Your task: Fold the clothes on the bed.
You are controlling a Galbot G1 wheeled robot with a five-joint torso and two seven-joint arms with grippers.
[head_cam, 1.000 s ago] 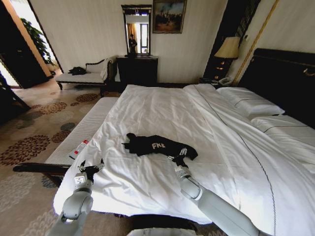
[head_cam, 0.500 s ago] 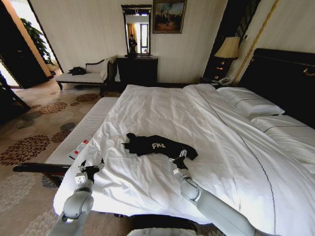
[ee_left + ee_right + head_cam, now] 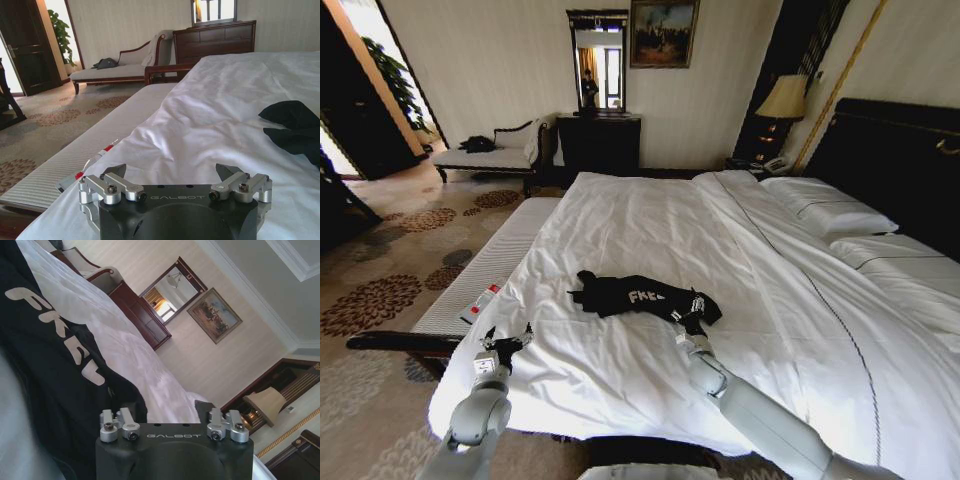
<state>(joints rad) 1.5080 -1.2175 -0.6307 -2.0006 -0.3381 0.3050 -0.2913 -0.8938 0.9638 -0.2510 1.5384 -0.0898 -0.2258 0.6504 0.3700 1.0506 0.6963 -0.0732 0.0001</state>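
Observation:
The clothes, a crumpled black T-shirt (image 3: 632, 295) with white lettering, lie on the near half of the bed (image 3: 630, 215), on its white sheet. My right gripper (image 3: 692, 309) is at the shirt's near right edge, low on the fabric. In the right wrist view the right gripper (image 3: 167, 410) is open, with the black shirt (image 3: 55, 365) against one finger and white sheet (image 3: 125, 347) showing between the two. My left gripper (image 3: 506, 342) hangs open over the bed's near left corner, well apart from the shirt (image 3: 295, 125), with nothing between its fingers (image 3: 116, 171).
A narrow white bench (image 3: 490, 265) runs along the bed's left side with a small red-and-white object (image 3: 480, 303) on it. Pillows (image 3: 825, 210) and a dark headboard (image 3: 890, 160) are at the right. A chaise (image 3: 490, 152), dresser (image 3: 598, 140) and lamp (image 3: 782, 98) stand by the far wall.
My right gripper has pushed forward onto the shirt's near right edge, and more of the white lettering now shows. The left arm has stayed in place.

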